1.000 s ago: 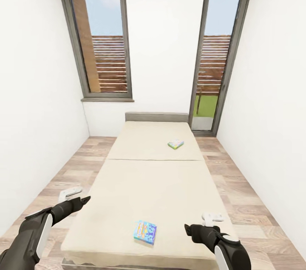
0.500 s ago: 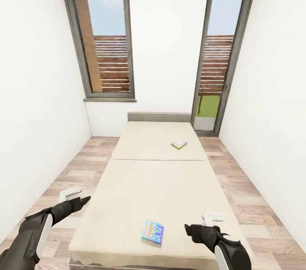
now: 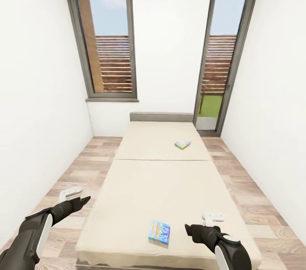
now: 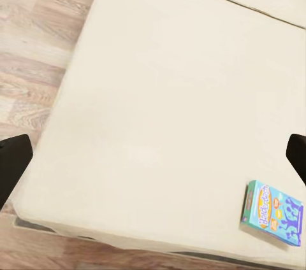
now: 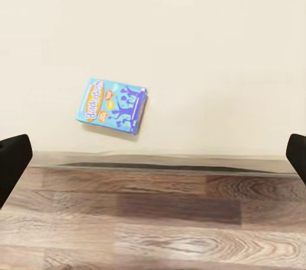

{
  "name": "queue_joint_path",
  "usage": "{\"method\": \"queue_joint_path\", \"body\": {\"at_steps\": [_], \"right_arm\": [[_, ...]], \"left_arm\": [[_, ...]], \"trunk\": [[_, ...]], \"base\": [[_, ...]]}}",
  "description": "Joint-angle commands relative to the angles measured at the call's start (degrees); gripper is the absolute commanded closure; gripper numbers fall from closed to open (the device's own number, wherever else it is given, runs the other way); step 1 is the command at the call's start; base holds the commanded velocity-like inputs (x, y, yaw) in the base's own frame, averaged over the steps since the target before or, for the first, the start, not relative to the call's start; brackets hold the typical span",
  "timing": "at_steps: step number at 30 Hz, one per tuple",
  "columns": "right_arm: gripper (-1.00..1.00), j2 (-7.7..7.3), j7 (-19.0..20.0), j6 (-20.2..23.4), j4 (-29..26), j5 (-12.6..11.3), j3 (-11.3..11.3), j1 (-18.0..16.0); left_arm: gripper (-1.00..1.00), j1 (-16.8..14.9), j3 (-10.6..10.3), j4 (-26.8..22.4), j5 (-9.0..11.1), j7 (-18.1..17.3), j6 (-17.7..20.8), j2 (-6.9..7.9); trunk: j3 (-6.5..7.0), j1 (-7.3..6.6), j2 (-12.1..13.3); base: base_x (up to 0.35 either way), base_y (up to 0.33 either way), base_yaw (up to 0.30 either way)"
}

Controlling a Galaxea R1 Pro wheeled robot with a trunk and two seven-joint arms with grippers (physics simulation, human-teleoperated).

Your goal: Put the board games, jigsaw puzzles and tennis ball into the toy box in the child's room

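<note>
We record that the whole head view has slid sideways against the two earlier pictures: the bed (image 3: 163, 176) and its contents now sit further toward the right of the picture, while both arms hold the same place in it, so we read this as the base or head moving, not the things. The bed fills the child's room between the two windows, its headboard at the far wall. The blue board game (image 3: 159, 232) lies flat near the foot of the bed, just beside the right pincer (image 3: 202, 226); in the earlier pictures it lay nearer the middle between the arms. The second board game (image 3: 182, 144), green-edged, rests nearer the headboard, well apart from the first. The left pincer (image 3: 72, 195) hangs over the bed, near its left foot corner; the right hangs over the bed's foot corner. Both stand apart and empty. We judge the robot is lining up on the blue game; nothing is yet collected.
</note>
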Motion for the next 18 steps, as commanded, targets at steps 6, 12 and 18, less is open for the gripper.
{"method": "queue_joint_path", "body": {"at_steps": [6, 12, 18], "right_arm": [[-1.0, 0.01, -0.27, 0.24, 0.02, -0.52, -0.04, -0.05], [-1.0, 0.01, -0.3, 0.24, 0.06, -0.55, -0.04, -0.05], [-1.0, 0.01, -0.29, 0.16, 0.06, -0.55, -0.04, -0.08]], "left_arm": [[-1.0, -0.08, 0.13, -0.04, 0.08, -0.26, 0.38, -0.01], [-1.0, -0.08, 0.11, -0.04, 0.05, -0.26, 0.38, -0.01], [-1.0, -0.09, 0.12, -0.04, 0.05, -0.26, 0.38, -0.01]], "trunk": [[-0.14, 0.04, -0.14], [-0.14, 0.04, -0.14], [-0.14, 0.04, -0.14]], "base": [[0.0, 0.194, 0.0], [0.0, 0.112, 0.0], [0.037, 0.196, 0.0]]}}
